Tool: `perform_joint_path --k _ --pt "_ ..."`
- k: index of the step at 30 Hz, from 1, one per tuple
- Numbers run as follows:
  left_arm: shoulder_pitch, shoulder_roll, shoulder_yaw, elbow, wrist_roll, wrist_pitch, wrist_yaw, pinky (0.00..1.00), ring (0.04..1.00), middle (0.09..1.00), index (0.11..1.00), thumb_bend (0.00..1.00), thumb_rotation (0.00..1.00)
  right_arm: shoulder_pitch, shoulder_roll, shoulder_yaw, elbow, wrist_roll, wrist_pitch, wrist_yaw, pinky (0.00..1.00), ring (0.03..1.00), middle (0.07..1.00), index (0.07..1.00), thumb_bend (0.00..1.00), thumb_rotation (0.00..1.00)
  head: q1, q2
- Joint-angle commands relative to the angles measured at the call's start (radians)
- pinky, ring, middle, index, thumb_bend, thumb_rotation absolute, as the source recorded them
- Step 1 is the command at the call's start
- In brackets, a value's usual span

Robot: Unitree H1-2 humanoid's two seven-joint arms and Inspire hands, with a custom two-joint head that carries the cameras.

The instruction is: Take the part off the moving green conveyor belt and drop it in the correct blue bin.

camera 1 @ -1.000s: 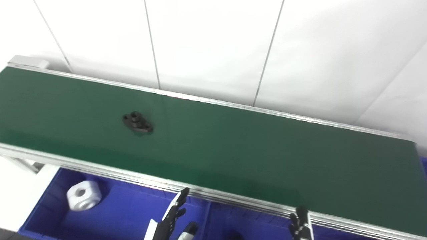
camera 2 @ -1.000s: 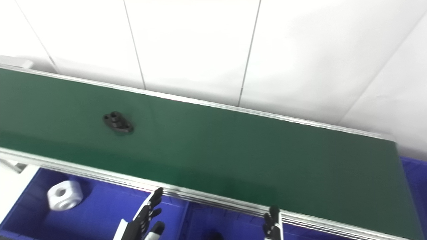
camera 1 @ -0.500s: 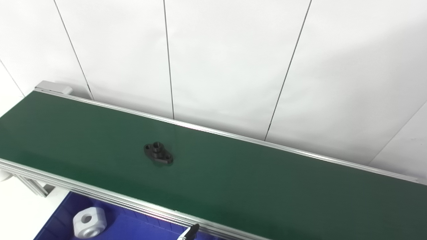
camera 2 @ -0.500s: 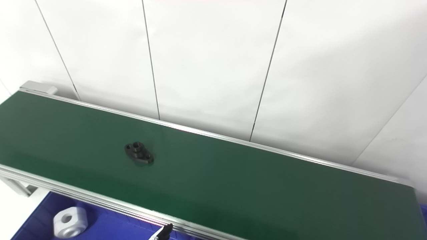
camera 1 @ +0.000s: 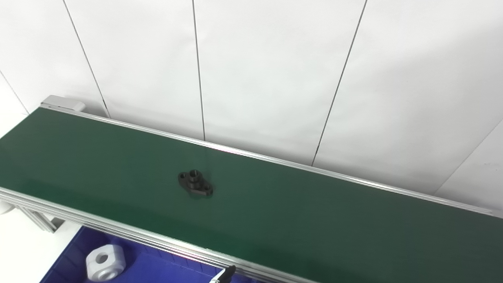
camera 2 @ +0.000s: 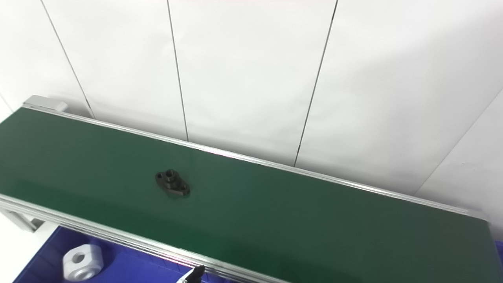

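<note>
**Part on the belt, pick not yet begun**

The task looks to be at its very start. The small black flanged part with a raised bored hub and two mounting ears (camera 1: 195,183) lies flat on the long green conveyor belt (camera 1: 314,220), roughly midway between the belt's far and near aluminium rails and left of the belt's centre. Nothing touches it.

Of the robot, only a dark fingertip of the left hand (camera 1: 227,272) pokes up at the bottom edge of both views, just this side of the near rail and well apart from the part. With so little of it visible, I cannot tell whether that hand is spread or pressed together. The right hand does not appear in either view.

Below the near rail, at the bottom left, sits the blue plastic bin (camera 1: 70,263). It already contains a white blocky part with a round central bore (camera 1: 105,261), resting near the bin's left end. Whether other bins stand to its right cannot be seen, since the bottom edge cuts them off; a sliver of blue at the far right edge of the right eye view hints at more.

Everything therefore remains to be done: reaching over the rail, closing on the black part as the belt carries it, lifting it clear, and releasing it into the proper bin. Since the visible bin holds a white block of a different shape, the black part probably belongs elsewhere, though that is only a judgement.
</note>
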Motion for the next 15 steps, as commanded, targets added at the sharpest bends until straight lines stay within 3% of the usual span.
perform_joint_path --k 1,3,6,11,15 --pt "0.001 -0.124 -0.096 -0.019 0.014 -0.016 0.006 0.87 0.903 0.91 0.881 0.58 0.91 -0.011 0.0 -0.015 -0.078 -0.059 0.02 0.01 0.92 0.934 0.986 1.0 0.7 0.9 -0.008 0.008" --pt "0.0 -0.124 -0.094 -0.027 0.011 -0.01 0.004 0.87 0.897 0.906 0.877 0.56 0.9 -0.024 0.013 -0.025 -0.109 -0.106 0.045 -0.002 0.86 0.895 0.949 1.0 0.73 0.83 -0.015 0.015" --pt "-0.004 -0.122 -0.093 -0.023 -0.003 -0.02 0.0 0.88 0.896 0.904 0.879 0.57 0.9 -0.085 0.03 -0.04 -0.143 -0.185 0.081 -0.007 0.85 0.884 0.925 1.0 0.77 0.77 -0.018 0.02" --pt "0.0 -0.112 -0.098 -0.04 -0.013 -0.007 -0.014 0.9 0.918 0.919 0.895 0.55 0.9 -0.21 0.04 -0.05 -0.196 -0.349 0.213 0.016 0.84 0.879 0.918 0.99 0.81 0.7 -0.022 0.025" --pt "0.012 -0.111 -0.102 -0.063 -0.012 0.018 -0.022 0.93 0.926 0.916 0.895 0.54 0.9 -0.365 0.032 -0.049 -0.206 -0.467 0.331 0.062 0.81 0.877 0.911 0.949 0.88 0.6 -0.024 0.029"
